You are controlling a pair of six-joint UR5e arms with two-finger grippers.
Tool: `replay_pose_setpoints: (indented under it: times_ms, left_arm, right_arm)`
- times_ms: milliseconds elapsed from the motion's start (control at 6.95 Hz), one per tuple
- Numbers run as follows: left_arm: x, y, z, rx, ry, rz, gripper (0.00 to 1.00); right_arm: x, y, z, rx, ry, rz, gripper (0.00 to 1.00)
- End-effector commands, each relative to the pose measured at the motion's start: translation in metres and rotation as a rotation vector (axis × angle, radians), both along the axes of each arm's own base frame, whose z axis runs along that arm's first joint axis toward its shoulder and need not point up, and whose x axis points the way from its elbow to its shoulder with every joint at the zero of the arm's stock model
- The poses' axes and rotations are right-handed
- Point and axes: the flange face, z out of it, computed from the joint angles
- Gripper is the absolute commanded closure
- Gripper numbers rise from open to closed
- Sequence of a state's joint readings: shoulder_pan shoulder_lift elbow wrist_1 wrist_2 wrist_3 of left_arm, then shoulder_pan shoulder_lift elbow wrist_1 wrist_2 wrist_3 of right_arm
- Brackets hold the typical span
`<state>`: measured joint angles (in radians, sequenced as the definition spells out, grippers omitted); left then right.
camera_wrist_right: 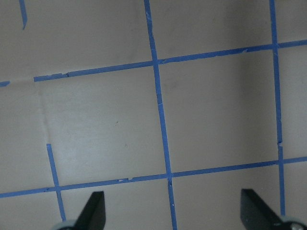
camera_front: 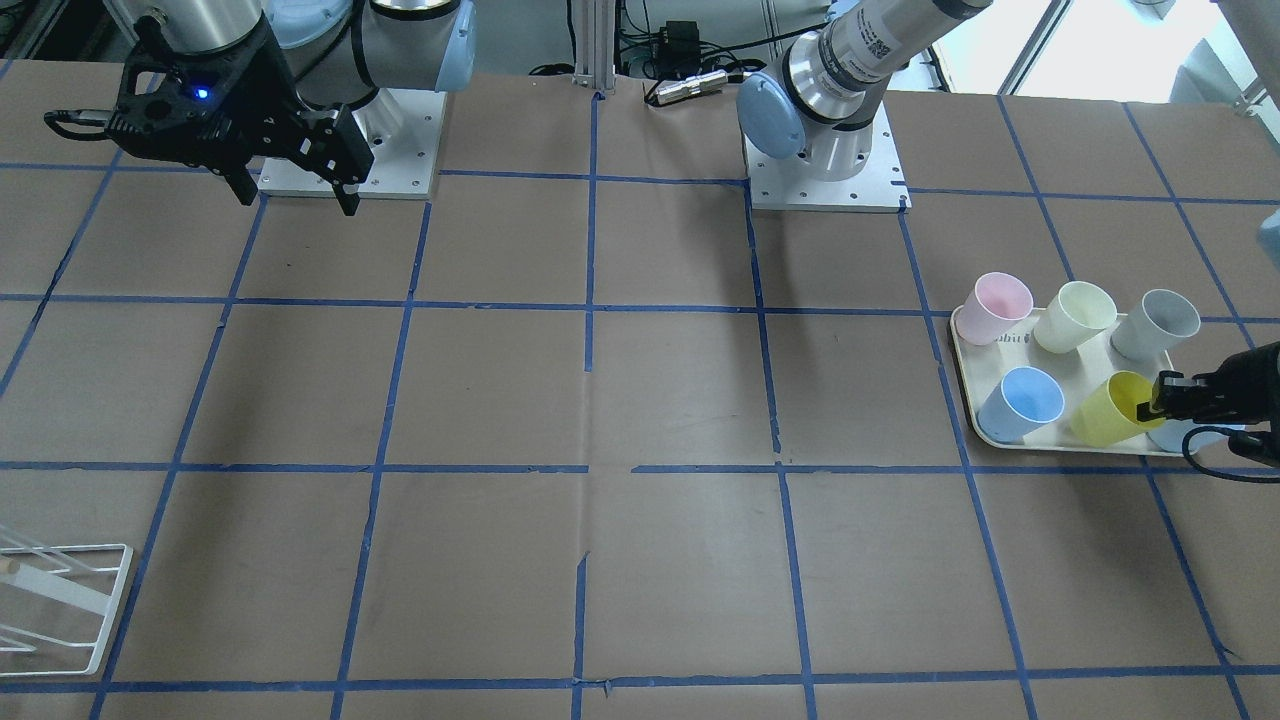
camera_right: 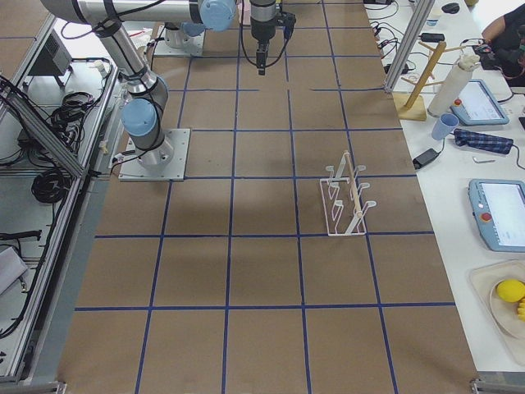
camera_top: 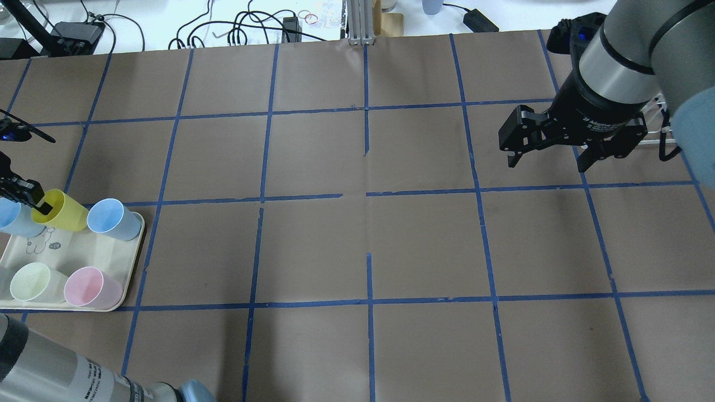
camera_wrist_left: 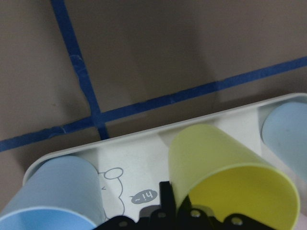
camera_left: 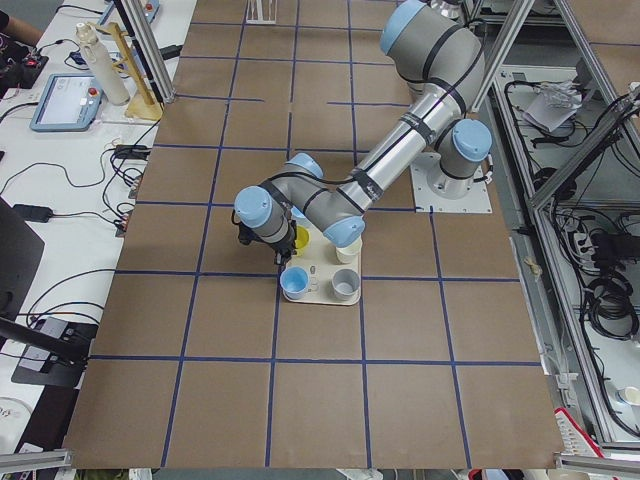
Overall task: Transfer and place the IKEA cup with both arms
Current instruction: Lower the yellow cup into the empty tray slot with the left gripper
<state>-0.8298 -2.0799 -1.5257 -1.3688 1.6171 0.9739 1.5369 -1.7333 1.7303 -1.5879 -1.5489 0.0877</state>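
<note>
The bright yellow IKEA cup (camera_front: 1110,408) stands on a cream tray (camera_front: 965,330) at the table's end on my left side. It also shows in the overhead view (camera_top: 64,211) and the left wrist view (camera_wrist_left: 225,167). My left gripper (camera_front: 1152,405) is shut on its rim, one finger (camera_wrist_left: 166,194) outside the wall and the other hidden inside. The cup's base still rests on the tray (camera_wrist_left: 144,148). My right gripper (camera_front: 295,195) hangs open and empty above bare table on the far side, also in the overhead view (camera_top: 550,162).
The tray also holds a pink cup (camera_front: 1000,305), a pale cream cup (camera_front: 1075,315), a grey cup (camera_front: 1155,322), a blue cup (camera_front: 1022,402) and a pale blue cup (camera_top: 14,218) close beside the yellow one. A white wire rack (camera_front: 60,600) stands near the right arm's side.
</note>
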Motion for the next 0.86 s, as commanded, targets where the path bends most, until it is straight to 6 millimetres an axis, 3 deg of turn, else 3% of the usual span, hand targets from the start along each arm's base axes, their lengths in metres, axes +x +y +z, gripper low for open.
replay_pose_setpoints:
  times_ms: [0, 576, 720]
  left_arm:
    - [0.0007, 0.0008, -0.0049, 0.007, 0.006, -0.002, 1.0]
    - [0.0016, 0.0, -0.011, 0.013, 0.014, -0.014, 1.0]
    - [0.0008, -0.0005, -0.012, 0.014, 0.016, -0.019, 0.92]
  right_arm:
    - [0.0002, -0.0001, 0.0001, -0.001, -0.001, 0.0, 0.0]
    - [0.0008, 0.008, -0.0021, 0.046, 0.0, 0.002, 0.0]
    - [0.0008, 0.0082, -0.0023, 0.048, 0.0, 0.002, 0.0]
